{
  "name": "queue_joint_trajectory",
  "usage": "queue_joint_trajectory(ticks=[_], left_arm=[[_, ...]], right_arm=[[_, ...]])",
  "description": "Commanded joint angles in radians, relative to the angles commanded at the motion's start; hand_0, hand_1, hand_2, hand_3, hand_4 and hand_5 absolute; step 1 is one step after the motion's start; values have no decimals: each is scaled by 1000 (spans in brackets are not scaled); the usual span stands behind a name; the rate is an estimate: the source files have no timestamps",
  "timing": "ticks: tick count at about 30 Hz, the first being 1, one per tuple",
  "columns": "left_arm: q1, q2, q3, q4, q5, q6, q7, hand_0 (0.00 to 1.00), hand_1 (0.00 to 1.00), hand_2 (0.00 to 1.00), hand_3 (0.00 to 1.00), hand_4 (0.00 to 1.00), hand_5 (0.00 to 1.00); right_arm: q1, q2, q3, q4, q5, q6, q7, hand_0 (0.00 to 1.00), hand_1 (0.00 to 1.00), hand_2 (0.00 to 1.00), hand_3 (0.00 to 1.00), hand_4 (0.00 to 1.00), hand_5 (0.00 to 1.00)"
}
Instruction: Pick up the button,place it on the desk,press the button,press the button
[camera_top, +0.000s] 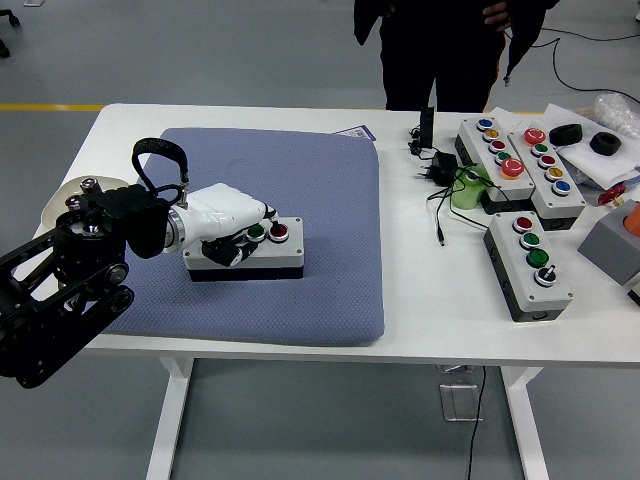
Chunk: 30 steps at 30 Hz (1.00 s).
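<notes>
A grey two-button box (272, 259) lies on the blue mat (300, 170), left of the table's middle. Its green button (256, 232) and red button (278, 232) both show on top. My left hand (232, 240), white with dark fingertips, rests on the left end of the box. Its index finger reaches past the green button to the red one, its thumb is left of the green one, and they grasp nothing. The black left arm reaches in from the lower left. My right hand is out of the picture.
Three more button boxes (528, 262) (497, 160) (548, 168) sit at the right, with a green cup (466, 188), a power adapter and cables (437, 170). A grey block (612, 245) is at the right edge. A person (440, 50) stands at the far side.
</notes>
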Motion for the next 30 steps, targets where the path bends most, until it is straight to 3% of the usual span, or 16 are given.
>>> queue_joint_trajectory(ticks=[15, 27, 28, 30], left_arm=[[-27, 4, 18, 7, -18, -38, 15, 2, 2, 34, 800, 428, 2], [-1, 4, -113, -53, -91, 1, 20, 2, 2, 38, 803, 453, 2], [3, 1, -126, -49, -96, 16, 23, 2, 2, 83, 818, 723, 106], [11, -3, -145, -37, -109, 54, 35, 2, 2, 83, 818, 723, 106]], right_arm=[[0, 0, 3, 0, -5, 0, 0, 753, 710, 719, 587, 189, 148], [0, 1, 7, 0, -9, 1, -1, 753, 710, 720, 587, 189, 148], [0, 1, 8, 0, -9, 1, -1, 753, 710, 719, 587, 188, 148], [0, 1, 7, 0, -9, 1, -2, 753, 710, 719, 587, 188, 148]])
